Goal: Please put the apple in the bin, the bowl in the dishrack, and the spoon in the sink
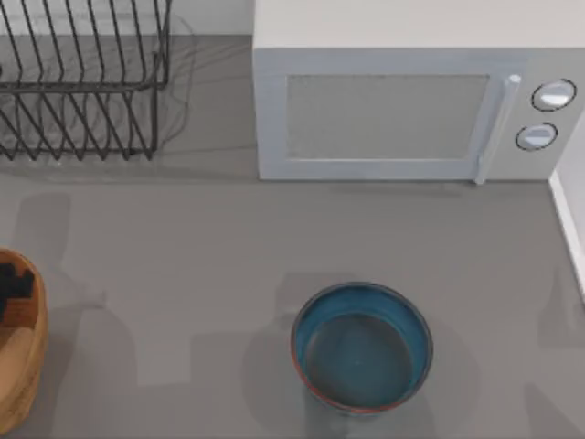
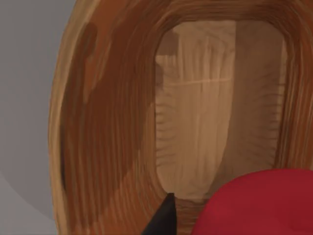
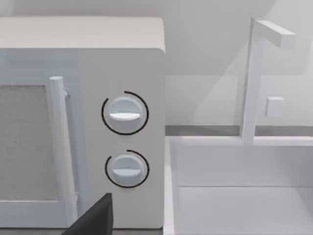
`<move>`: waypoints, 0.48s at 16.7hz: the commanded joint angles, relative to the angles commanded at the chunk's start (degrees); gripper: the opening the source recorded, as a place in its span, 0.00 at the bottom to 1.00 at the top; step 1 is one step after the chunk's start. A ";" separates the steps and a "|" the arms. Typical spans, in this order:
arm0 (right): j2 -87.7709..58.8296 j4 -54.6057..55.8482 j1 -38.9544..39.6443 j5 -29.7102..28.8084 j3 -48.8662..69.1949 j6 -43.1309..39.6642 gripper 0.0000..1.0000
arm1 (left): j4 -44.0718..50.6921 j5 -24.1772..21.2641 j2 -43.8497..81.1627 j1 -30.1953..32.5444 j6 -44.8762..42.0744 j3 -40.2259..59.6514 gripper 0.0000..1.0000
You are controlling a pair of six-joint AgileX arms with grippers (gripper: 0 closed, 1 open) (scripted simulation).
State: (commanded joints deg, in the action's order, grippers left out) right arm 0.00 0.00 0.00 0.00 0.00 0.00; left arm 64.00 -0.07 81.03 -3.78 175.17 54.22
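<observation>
Left wrist view: the apple [image 2: 261,203] sits close beside one dark fingertip [image 2: 164,218], seemingly held over the bin [image 2: 107,127], though whether the claw grips it I cannot tell. Top view: the bowl [image 1: 362,347] stands near, microwave [image 1: 411,91] and dishrack [image 1: 82,82] behind.

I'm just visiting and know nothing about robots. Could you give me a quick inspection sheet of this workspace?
Surface: grey table, flat.
Job's things: apple close to the left wrist camera, over the wooden bin; bowl upright at the front; dishrack back left; sink beside the microwave.
Clutter: nothing seen.
End effectors: left end effector over the bin, beside the apple; right end effector facing the microwave.
Cables: nothing seen.
Surroundings: white faucet at the sink.
</observation>
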 joint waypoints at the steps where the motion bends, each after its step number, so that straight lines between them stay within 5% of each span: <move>1: 0.00 0.00 0.00 0.00 0.00 0.00 1.00 | 0.00 0.00 0.00 0.00 0.00 0.00 0.00; 2: 0.00 0.00 0.00 0.00 0.00 0.00 1.00 | 0.00 0.00 0.00 0.00 0.00 0.00 0.00; 8: 0.00 0.00 0.00 0.00 0.00 0.00 1.00 | 0.00 0.00 0.00 0.00 0.00 0.00 0.45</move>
State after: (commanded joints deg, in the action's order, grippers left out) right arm 0.00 0.00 0.00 0.00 0.00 0.00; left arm 64.00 -0.07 81.03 -3.78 175.17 54.22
